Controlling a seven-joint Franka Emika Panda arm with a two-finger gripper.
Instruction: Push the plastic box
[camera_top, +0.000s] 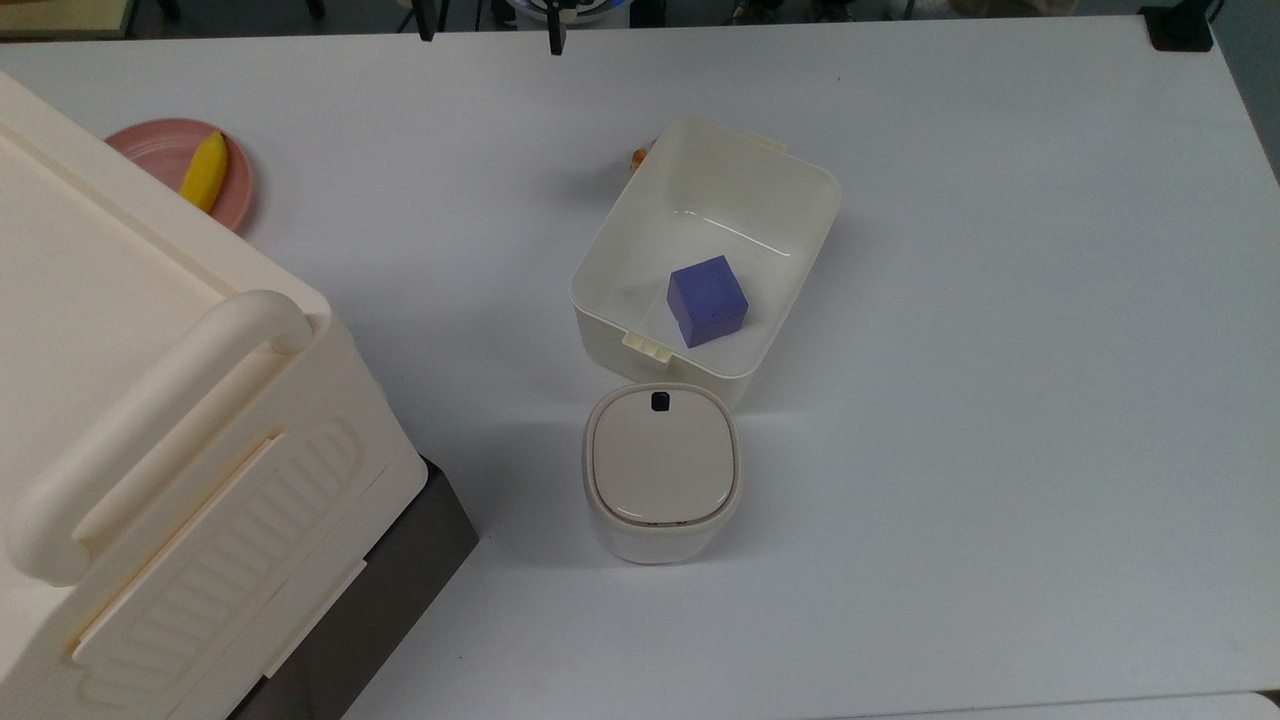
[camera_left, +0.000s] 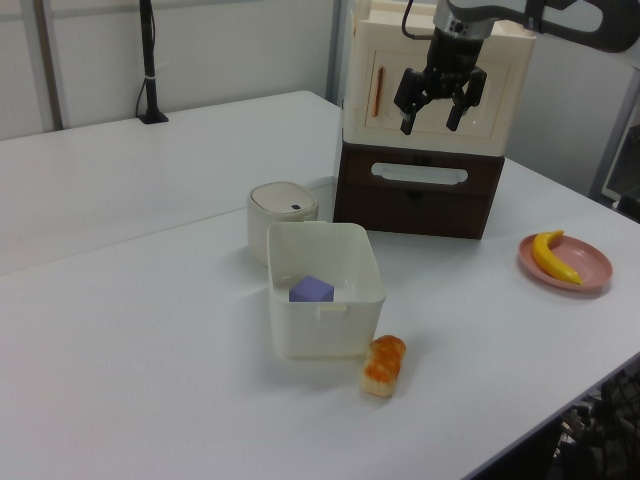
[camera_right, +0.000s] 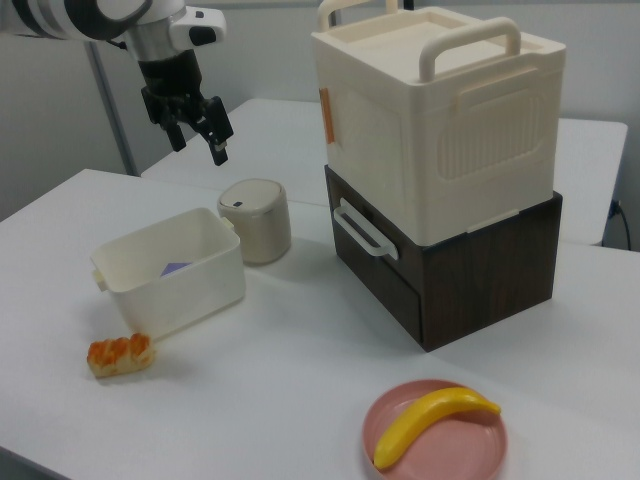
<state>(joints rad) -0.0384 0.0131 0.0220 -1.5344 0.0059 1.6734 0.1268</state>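
Note:
The plastic box (camera_top: 790, 205) (camera_left: 325, 320) (camera_right: 185, 285) is a lidless cream-white tub on the white table, with a purple cube (camera_top: 707, 299) (camera_left: 312, 290) inside it. My gripper (camera_left: 428, 126) (camera_right: 201, 147) hangs open and empty, high above the table. In the left view it is up and to the right of the box, in front of the big cream case (camera_left: 440, 80). In the right view it hovers above and behind the box.
A small lidded bin with a black button (camera_top: 661, 470) (camera_left: 282, 212) (camera_right: 255, 220) stands right against the box. An orange food piece (camera_left: 384, 364) (camera_right: 120, 355) lies at the box's other end. The cream case sits on a dark drawer unit (camera_right: 450, 265). A pink plate (camera_left: 590, 262) (camera_right: 440, 440) holds a banana (camera_top: 204, 170).

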